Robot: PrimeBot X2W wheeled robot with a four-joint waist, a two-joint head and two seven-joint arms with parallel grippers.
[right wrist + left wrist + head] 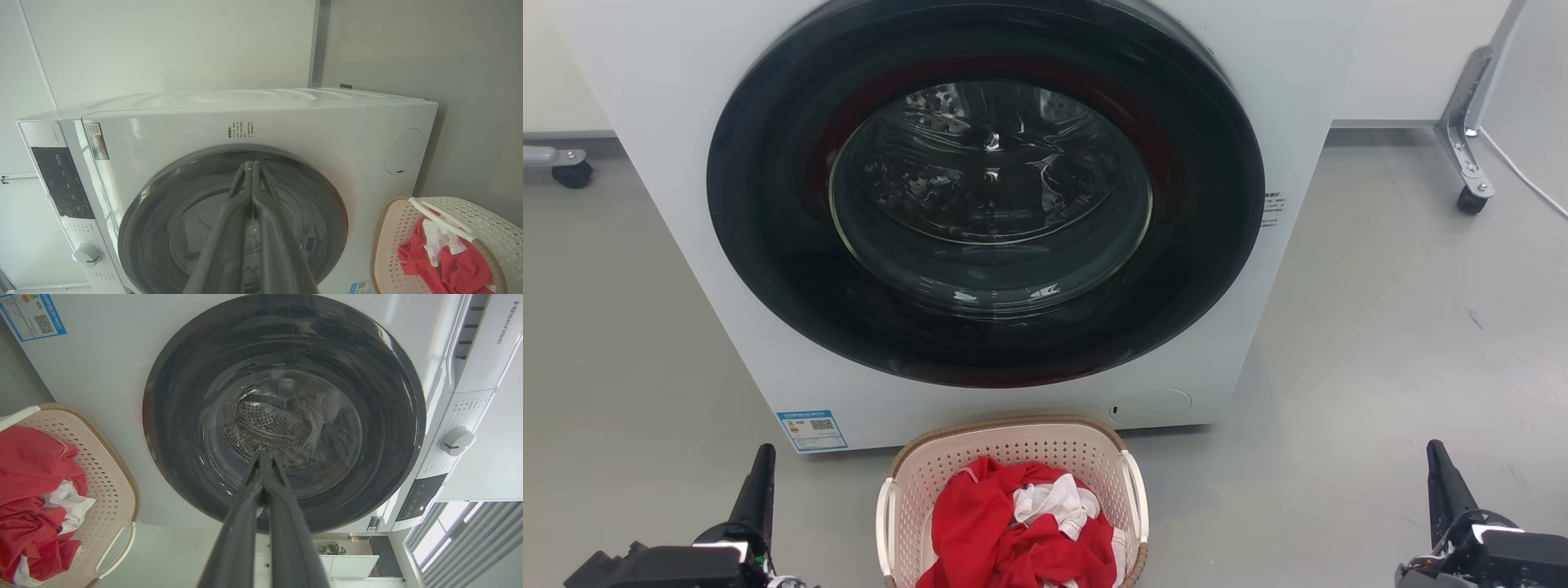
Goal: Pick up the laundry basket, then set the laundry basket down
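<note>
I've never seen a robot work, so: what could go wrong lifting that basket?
The laundry basket sits right by the washing machine, so a lift might bump it. Its loop handles are thin, and the left gripper and right gripper are shut, away from them; a grab could miss. Heaped clothes might spill if tilted.

The laundry basket [1013, 447] runs off the lower edge.

Basket [1013, 449]: matt cream plastic, perforated, w/ woven-look brown rim [1005, 422], smooth white handles [1140, 498]. Clothes [988, 531]: soft cloth, creased. Washer [662, 122]: smooth glossy white panels; door [760, 245] glossy dark ring w/ clear glass [988, 269]; drum [265, 416] shiny perforated metal. Floor [1380, 327]: smooth matt grey.
</note>
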